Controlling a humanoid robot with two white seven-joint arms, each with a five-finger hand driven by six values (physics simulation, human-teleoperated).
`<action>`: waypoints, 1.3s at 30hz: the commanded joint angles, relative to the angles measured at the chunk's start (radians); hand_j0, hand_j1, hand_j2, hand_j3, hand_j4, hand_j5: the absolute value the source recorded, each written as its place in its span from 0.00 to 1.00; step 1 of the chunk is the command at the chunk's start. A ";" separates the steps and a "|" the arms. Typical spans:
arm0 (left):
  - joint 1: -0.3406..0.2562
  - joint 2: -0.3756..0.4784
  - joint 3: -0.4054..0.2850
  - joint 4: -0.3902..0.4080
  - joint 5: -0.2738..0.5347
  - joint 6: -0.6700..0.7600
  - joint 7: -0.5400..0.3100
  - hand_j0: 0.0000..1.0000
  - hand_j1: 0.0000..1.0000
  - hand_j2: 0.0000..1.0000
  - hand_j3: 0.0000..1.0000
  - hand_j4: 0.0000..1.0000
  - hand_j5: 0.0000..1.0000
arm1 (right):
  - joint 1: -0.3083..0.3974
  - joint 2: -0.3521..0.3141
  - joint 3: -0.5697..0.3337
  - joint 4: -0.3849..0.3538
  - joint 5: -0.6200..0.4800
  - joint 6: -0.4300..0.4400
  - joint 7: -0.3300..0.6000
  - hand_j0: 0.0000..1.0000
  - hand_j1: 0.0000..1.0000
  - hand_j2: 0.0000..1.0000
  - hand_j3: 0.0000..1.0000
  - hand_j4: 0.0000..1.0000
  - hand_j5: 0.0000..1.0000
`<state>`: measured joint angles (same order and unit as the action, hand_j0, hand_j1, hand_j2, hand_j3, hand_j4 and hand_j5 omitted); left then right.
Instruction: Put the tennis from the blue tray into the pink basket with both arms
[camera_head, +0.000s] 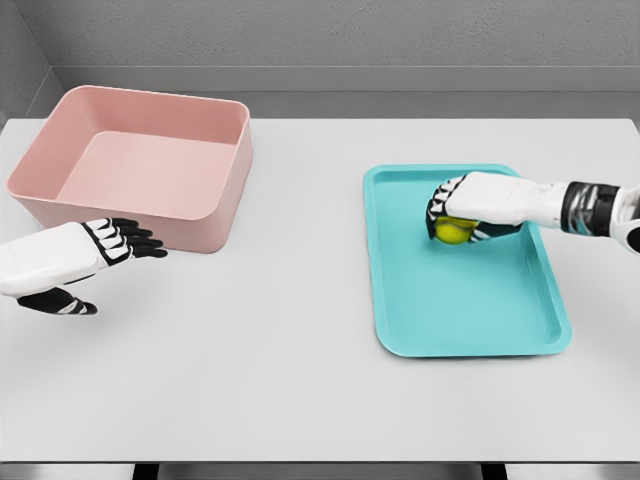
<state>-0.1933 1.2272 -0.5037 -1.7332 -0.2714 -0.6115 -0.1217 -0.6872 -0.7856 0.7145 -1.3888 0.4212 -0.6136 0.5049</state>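
Fingers of the left hand are stretched out straight & relaxed, holding nothing, thumb hanging below, tips pointing right. That hand hovers over the white table at the far left edge, just in front of the pink basket; fingertips near the basket's front wall, can't tell if touching. Basket sits at the table's upper left, rectangular w/ rounded corners, open top, nothing inside.

Mid-table is bare between basket & tray; the two are well apart.

On the right lies the blue tray, more teal than blue, long side running away from the robot, shallow raised rim. In its upper part sits the tennis ball, yellow-green. The right hand comes in from the right edge, arm level over the tray's right rim, palm down on top of the ball w/ fingers curled around it, gripping it. Ball looks to be at or just above the tray floor; can't tell which.
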 joint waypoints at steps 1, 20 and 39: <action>-0.002 0.003 0.002 0.000 0.008 0.001 0.000 1.00 1.00 1.00 1.00 1.00 1.00 | 0.000 -0.020 -0.009 -0.048 -0.007 0.003 0.000 0.48 0.48 0.48 0.48 0.48 0.48; -0.002 0.011 0.007 -0.011 0.012 0.001 0.000 1.00 1.00 1.00 1.00 1.00 1.00 | 0.005 -0.017 0.013 -0.358 0.062 0.003 0.000 0.47 0.47 0.47 0.47 0.47 0.47; -0.002 0.011 0.008 -0.014 0.014 0.001 0.000 1.00 1.00 1.00 1.00 1.00 1.00 | -0.054 0.217 0.149 -0.372 0.162 0.003 0.037 0.46 0.46 0.46 0.46 0.46 0.46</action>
<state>-0.1948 1.2363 -0.4963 -1.7471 -0.2643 -0.6115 -0.1215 -0.7440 -0.5938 0.8421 -1.7627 0.5793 -0.6143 0.5413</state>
